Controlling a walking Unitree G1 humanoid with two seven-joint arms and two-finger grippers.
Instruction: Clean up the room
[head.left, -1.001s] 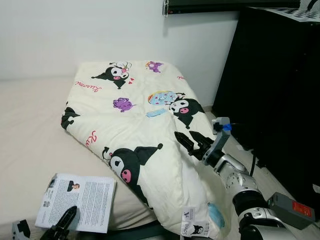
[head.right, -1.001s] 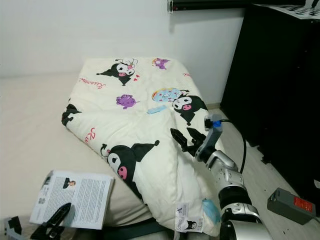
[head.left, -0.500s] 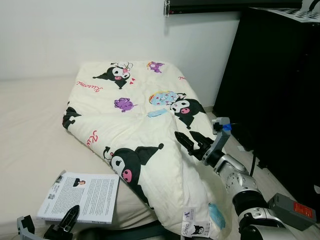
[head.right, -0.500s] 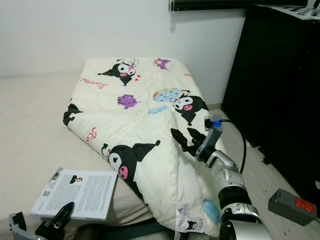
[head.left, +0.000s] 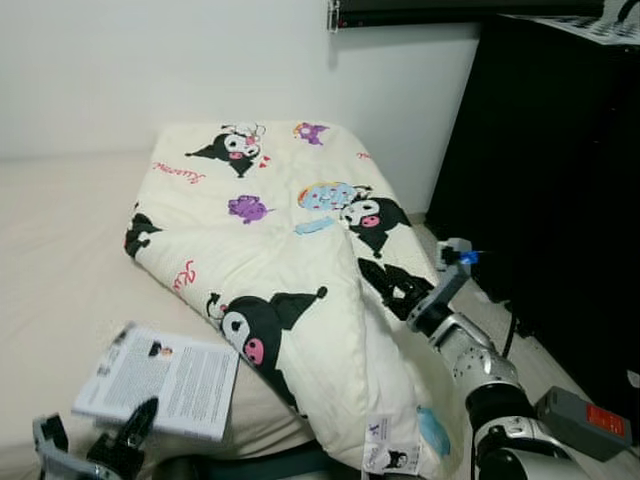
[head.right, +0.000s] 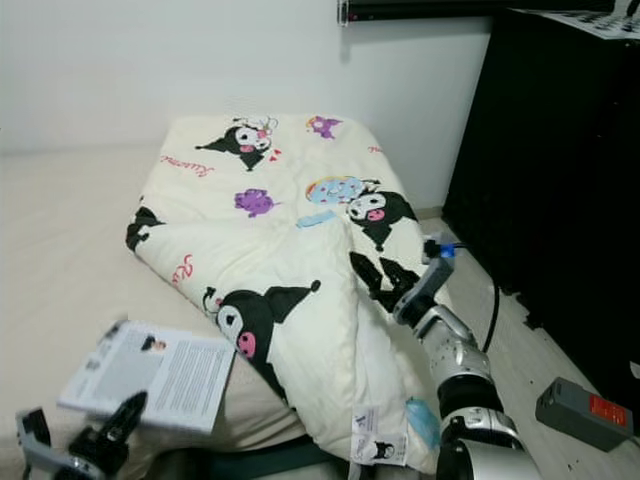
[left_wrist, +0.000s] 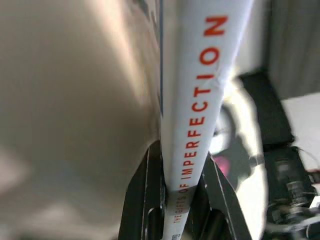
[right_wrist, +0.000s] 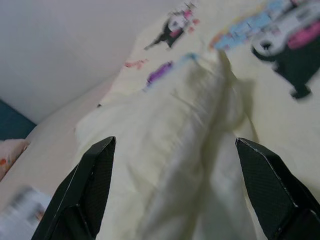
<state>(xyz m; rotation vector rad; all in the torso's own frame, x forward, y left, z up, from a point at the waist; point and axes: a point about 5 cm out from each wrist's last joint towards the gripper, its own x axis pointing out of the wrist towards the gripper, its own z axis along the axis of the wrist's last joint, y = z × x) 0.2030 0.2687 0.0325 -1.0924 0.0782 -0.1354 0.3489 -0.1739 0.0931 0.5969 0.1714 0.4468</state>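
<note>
Tidying looks barely begun: left gripper (left_wrist: 182, 200) jaws clamp the book (head.left: 160, 380), right gripper (head.left: 392, 290) jaws spread over the rumpled quilt (head.left: 290, 270) on the bed (head.left: 50, 260).

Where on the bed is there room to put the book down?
The bare mattress to the left of the blanket is free. The blanket crowds the other half, with the right gripper open at its fold. The left gripper holds the book.

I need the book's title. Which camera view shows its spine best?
The left wrist view: the book spine faces the camera, red lettering legible, clamped by the left end effector. Both eye views show its open-looking printed cover instead.
</note>
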